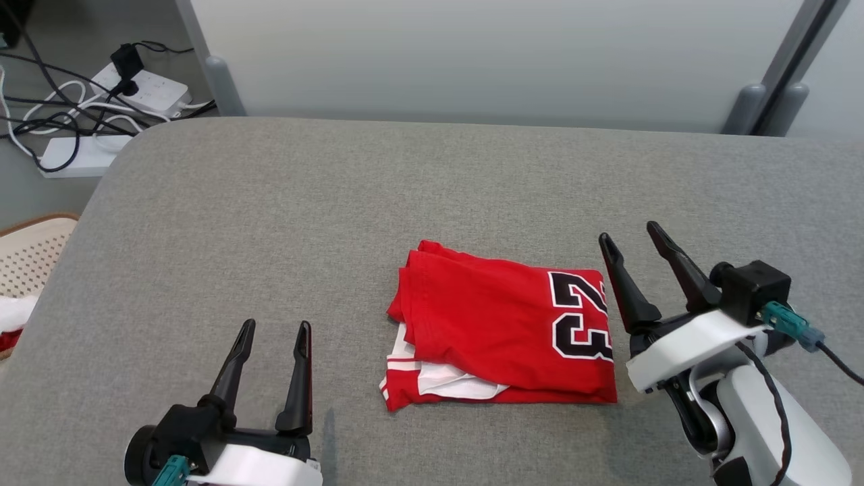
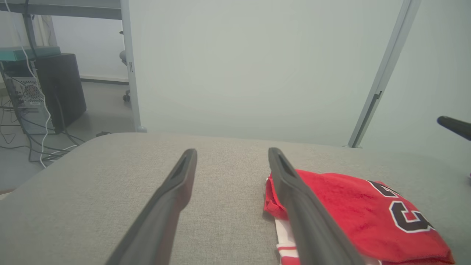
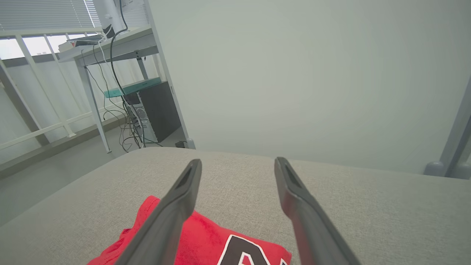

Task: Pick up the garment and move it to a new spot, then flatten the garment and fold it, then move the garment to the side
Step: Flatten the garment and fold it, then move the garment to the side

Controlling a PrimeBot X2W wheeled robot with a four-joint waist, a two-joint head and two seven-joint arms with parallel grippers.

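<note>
The left gripper (image 1: 277,325) is seen with its fingers spread and nothing between them, poised over the grey padded surface (image 1: 270,202) well to the left of the garment (image 1: 499,317). The red garment is laid folded at the middle of the surface, its white-trimmed under layers left poking out at the near left corner. Only the move to the side is judged to be left. If only the top layer were pinched there, the fold could be pulled open. If the bundle were dragged and not lifted, it could be bunched by the cloth-like surface. The right gripper (image 1: 628,231) is likewise held open and empty just beside the garment's right edge, so the numbered end could be nudged out of square by a careless approach. Off the surface to the left, a perforated basket (image 1: 34,250) and power strips (image 1: 145,84) with tangled cables are found on the floor. No obstruction is seen on the surface itself.
</note>
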